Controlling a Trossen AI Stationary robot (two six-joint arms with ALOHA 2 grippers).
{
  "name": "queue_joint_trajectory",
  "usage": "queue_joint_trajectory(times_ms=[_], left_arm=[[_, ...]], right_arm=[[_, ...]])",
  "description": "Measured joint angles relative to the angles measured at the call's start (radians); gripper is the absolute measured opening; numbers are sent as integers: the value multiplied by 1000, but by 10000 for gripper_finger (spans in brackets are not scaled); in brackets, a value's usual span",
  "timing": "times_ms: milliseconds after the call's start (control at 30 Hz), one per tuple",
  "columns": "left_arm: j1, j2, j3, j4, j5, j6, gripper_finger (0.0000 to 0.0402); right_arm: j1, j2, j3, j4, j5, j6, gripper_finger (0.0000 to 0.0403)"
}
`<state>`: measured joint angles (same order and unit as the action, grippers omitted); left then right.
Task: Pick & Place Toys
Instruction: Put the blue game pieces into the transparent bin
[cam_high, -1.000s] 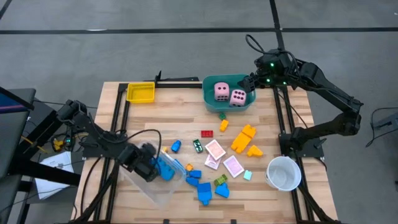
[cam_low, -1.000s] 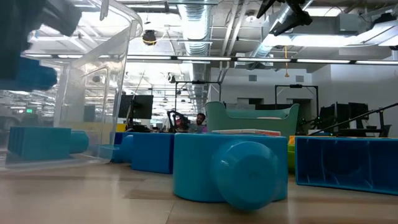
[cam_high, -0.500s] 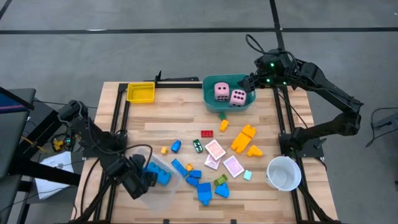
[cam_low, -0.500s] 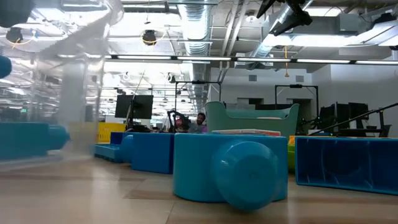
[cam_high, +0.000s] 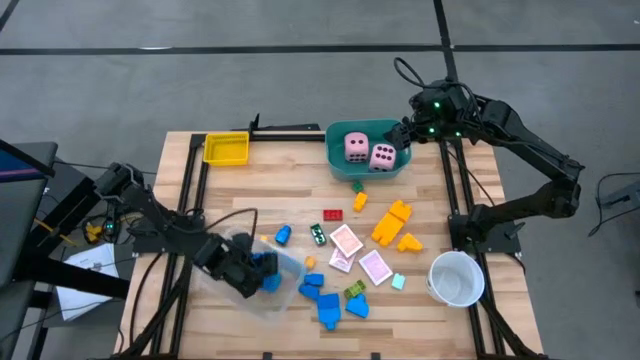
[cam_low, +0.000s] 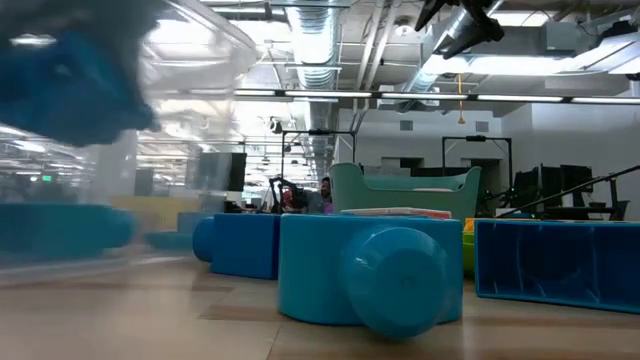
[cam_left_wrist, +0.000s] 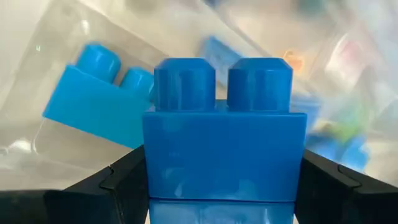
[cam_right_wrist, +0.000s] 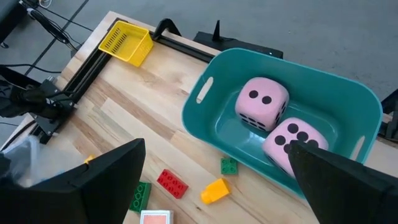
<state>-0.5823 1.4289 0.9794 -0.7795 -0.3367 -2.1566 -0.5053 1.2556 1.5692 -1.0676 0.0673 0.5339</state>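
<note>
Wooden slat table (cam_high: 300, 190), studded blue block (cam_left_wrist: 222, 134) in left pincer (cam_high: 258, 275)

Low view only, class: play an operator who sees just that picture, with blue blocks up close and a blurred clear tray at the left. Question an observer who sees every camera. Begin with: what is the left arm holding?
Observer: The left gripper is shut on a blue two-stud block, seen in its wrist view.
Operator: Where is it over the table?
Observer: From above, it is at the clear tray near the table's front left.
Operator: Is anything in the teal tub behind my blocks?
Observer: Two pink dice sit inside the teal tub.
Operator: And the right arm?
Observer: The right gripper is open, above the tub's right end, holding nothing.
</note>
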Motion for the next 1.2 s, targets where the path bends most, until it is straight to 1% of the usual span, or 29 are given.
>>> queue_joint_trajectory(times_ms=[300, 400, 500, 600, 733, 867, 967, 1067, 1200], left_arm=[[157, -1, 0, 64, -106, -42, 282], [201, -1, 0, 57, -143, -44, 282], [232, -1, 0, 21, -158, -30, 282], [238, -3, 0, -52, -162, -9, 282], [234, -47, 0, -175, -164, 77, 282], [239, -129, 0, -210, -235, 273, 282], [251, -186, 0, -179, -250, 470, 285], [260, -243, 0, -114, -239, 785, 288], [270, -299, 0, -89, -154, 1236, 284]], right_arm=[[0, 0, 0, -10, -19, 7, 386], [0, 0, 0, -11, -19, 8, 386], [0, 0, 0, -11, -19, 8, 386], [0, 0, 0, -11, -19, 8, 386], [0, 0, 0, -10, -19, 9, 386], [0, 1, 0, 11, -18, 9, 386], [0, 2, 0, 23, -18, 11, 386], [0, 3, 0, 32, -17, 18, 386], [0, 3, 0, 34, -16, 27, 386]])
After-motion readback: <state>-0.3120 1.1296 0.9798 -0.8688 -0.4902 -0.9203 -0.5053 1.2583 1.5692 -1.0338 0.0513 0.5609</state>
